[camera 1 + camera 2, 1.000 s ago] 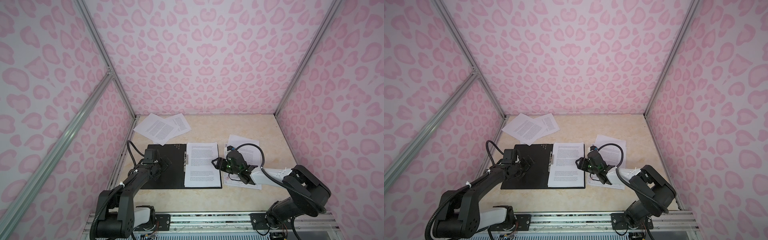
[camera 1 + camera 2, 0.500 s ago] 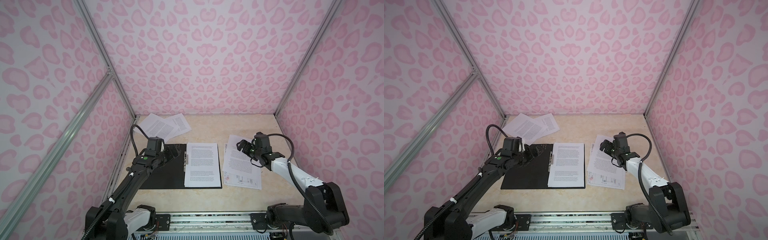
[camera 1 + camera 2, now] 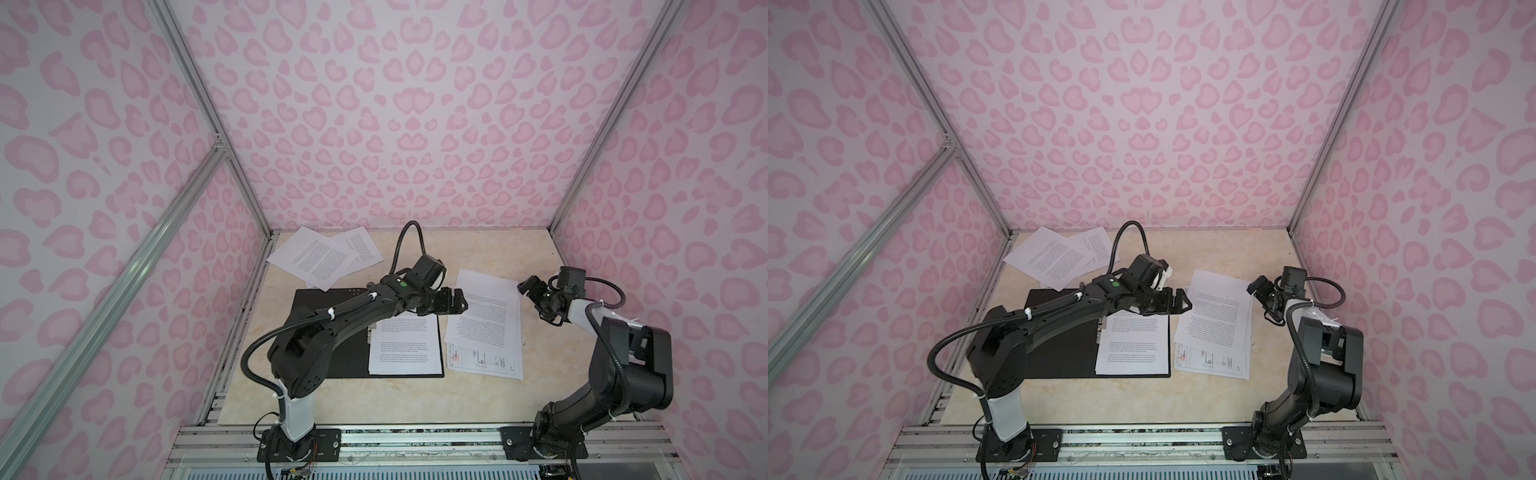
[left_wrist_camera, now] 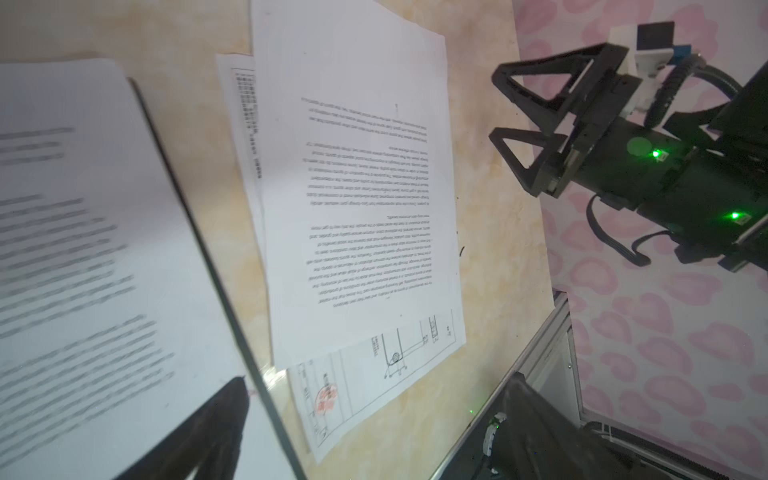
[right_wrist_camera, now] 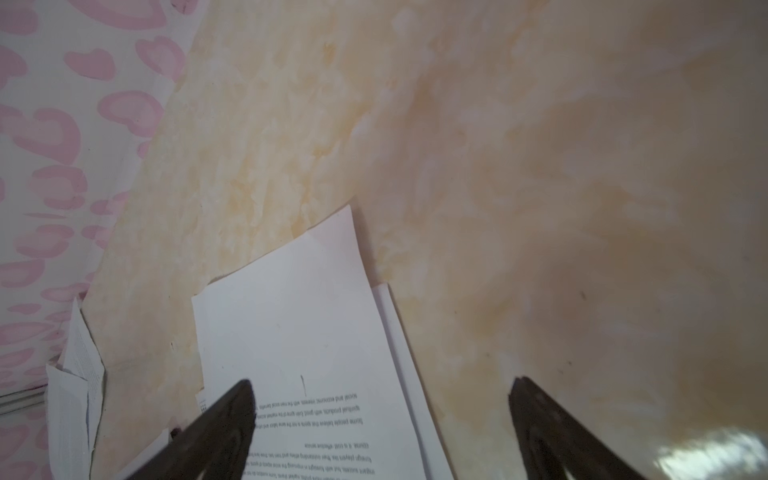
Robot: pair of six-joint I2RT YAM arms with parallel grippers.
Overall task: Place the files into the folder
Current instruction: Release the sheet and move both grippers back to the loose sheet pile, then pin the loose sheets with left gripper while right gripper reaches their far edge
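Your left tool (image 3: 455, 301) stands wide open and has hold of nothing. It hangs above the table (image 3: 478, 249), reached out across the open folder (image 3: 305, 301), which lies flat beneath its arm with the black inside facing up. Below that tool, on the folder's right half, lies one printed sheet (image 3: 405, 349). In the left wrist view one of the tool's fingers (image 4: 224, 411) shows over this sheet, close to the folder's outer edge.

Just ahead of the left tool's tips a loose stack of sheets (image 3: 486, 320) lies on the bare table, beside the folder and not in it. Its top page is printed text. A drawing sheet (image 3: 482, 363) with a small red mark sticks out from under the stack's end on the side toward the arm bases.

Your right tool (image 3: 528, 286) is also spread wide and empty. It sits at the far right corner of that stack, tips pointing toward it, facing your left tool across the pages. In the right wrist view one finger (image 5: 232, 411) is over the top page and the other over bare table. Whether the tool touches the paper, I cannot tell.

Behind the left tool, well apart from it by the back wall, two more printed sheets (image 3: 320, 259) lie overlapped. The nearer one's corner reaches the folder's far edge.
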